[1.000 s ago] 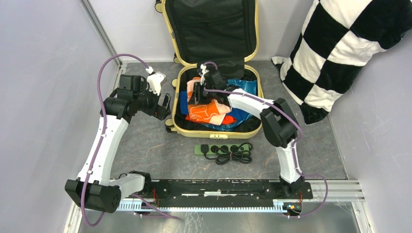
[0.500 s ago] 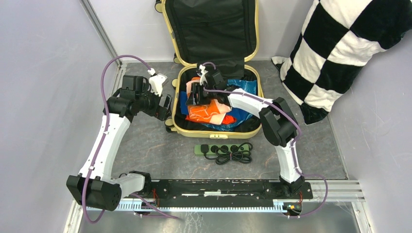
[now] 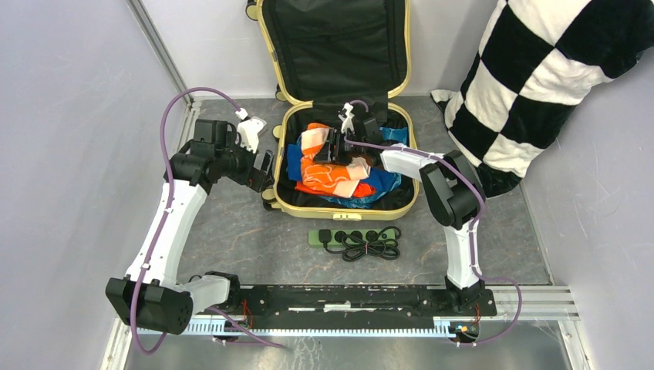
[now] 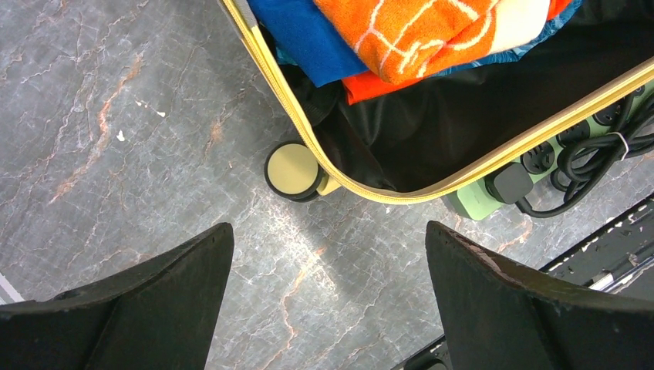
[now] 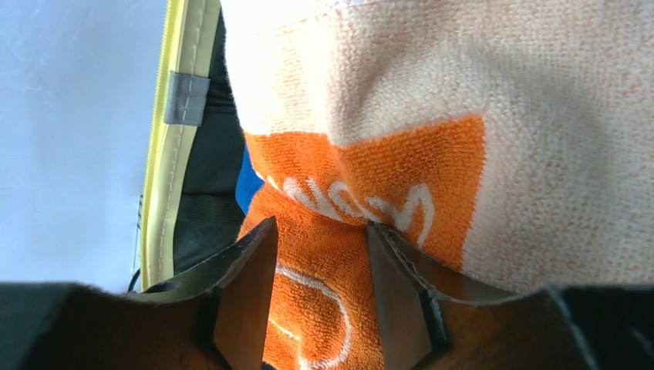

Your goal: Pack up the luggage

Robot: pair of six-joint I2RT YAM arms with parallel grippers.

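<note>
Luggage (image 3: 343,213) lies open, lid (image 3: 335,46) at far end, long axis left-to-right; right jaws part-open at orange towel (image 3: 332,176), left jaws spread.

the pale-yellow, black-lined luggage (image 3: 347,211) holds an orange-and-cream towel (image 3: 330,176) over blue cloth (image 3: 383,182), with a green power strip (image 3: 332,235) before it and a black-and-white checkered pillow (image 3: 540,77) to its right.

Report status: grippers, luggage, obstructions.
Left gripper open, beside luggage wheel. Right gripper part-open at orange towel inside luggage. Lid up. Power strip outside, near edge.
</note>
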